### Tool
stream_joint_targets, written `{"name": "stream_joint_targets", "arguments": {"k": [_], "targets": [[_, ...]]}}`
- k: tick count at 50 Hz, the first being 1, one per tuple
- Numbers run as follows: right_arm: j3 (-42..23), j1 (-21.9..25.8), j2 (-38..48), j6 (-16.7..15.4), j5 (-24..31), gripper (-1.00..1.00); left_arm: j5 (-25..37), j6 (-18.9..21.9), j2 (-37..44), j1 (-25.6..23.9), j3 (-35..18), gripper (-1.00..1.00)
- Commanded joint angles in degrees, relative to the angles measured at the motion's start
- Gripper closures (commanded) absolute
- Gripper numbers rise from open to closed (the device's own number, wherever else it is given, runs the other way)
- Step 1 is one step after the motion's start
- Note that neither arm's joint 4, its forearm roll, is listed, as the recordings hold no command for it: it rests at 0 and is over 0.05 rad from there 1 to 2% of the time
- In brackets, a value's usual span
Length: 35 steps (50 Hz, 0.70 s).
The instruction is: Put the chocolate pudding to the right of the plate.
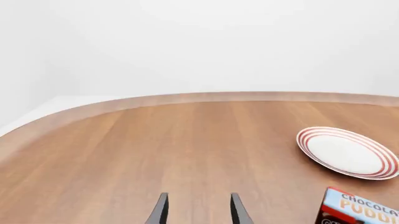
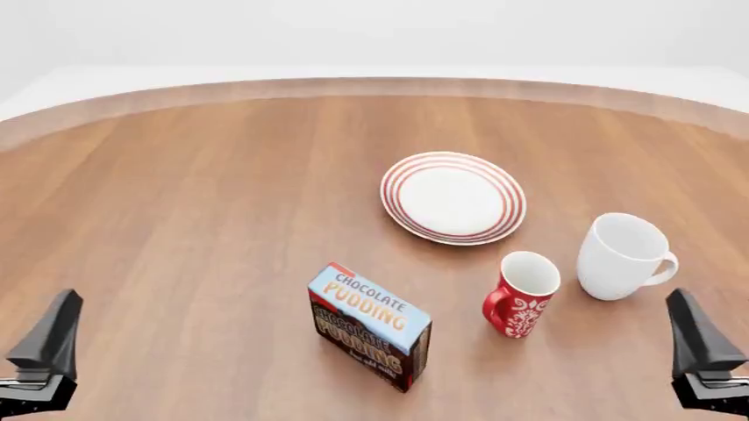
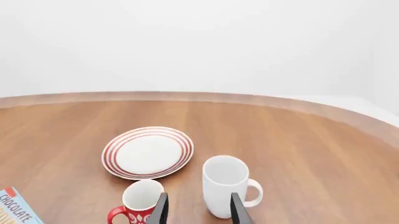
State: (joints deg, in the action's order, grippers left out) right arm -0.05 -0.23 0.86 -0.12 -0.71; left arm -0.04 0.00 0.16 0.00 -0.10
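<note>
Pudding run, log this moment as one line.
pudding: near side of plate, untouched | left hand: open, empty | right hand: open, empty

The right gripper (image 3: pixel 197 211) shows 2 dark fingertips (image 3: pixel 160 210) held apart with nothing between them. Beyond them stand a red mug (image 3: pixel 138 202) and a white mug (image 3: pixel 227 185), the plate (image 3: pixel 147 152) farther back. The chocolate pudding (image 3: pixel 16 207) is cut by the frame edge.

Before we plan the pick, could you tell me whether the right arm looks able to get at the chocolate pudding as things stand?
Probably yes. The right gripper is open and holds nothing, and the red mug stands between it and the chocolate pudding. A low sweep risks clipping the mug.
</note>
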Motion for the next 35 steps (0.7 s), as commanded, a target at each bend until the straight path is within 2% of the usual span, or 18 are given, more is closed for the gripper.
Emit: {"name": "stream_joint_targets", "arguments": {"k": [1,7,18,23,32,33,35], "targets": [[-0.1,-0.79,1.59,-1.12,-1.32,-1.0,-0.06,0.0,0.25,0.0,-0.15,-1.0],[-0.02,-0.22,3.53,-0.27,-2.71,-1.0,-0.06,0.0,0.25,0.0,-0.15,-1.0],[-1.03,1.26,0.15,-1.92,1.52,-1.0,-0.06,0.0,0.25,0.0,-0.15,-1.0],[-1.74,2.16,4.1,-2.47,-1.58,-1.0,-0.06,0.0,0.25,0.0,-0.15,-1.0],[-3.17,1.87,5.13,-2.54,-1.34,-1.0,-0.06,0.0,0.25,0.0,-0.15,-1.0],[-7.55,4.01,8.84,-1.75,-1.2,-1.0,-0.06,0.0,0.25,0.0,-0.15,-1.0],[-8.13,4.2,9.59,-1.9,-1.43,-1.0,-0.06,0.0,0.25,0.0,-0.15,-1.0]]}}
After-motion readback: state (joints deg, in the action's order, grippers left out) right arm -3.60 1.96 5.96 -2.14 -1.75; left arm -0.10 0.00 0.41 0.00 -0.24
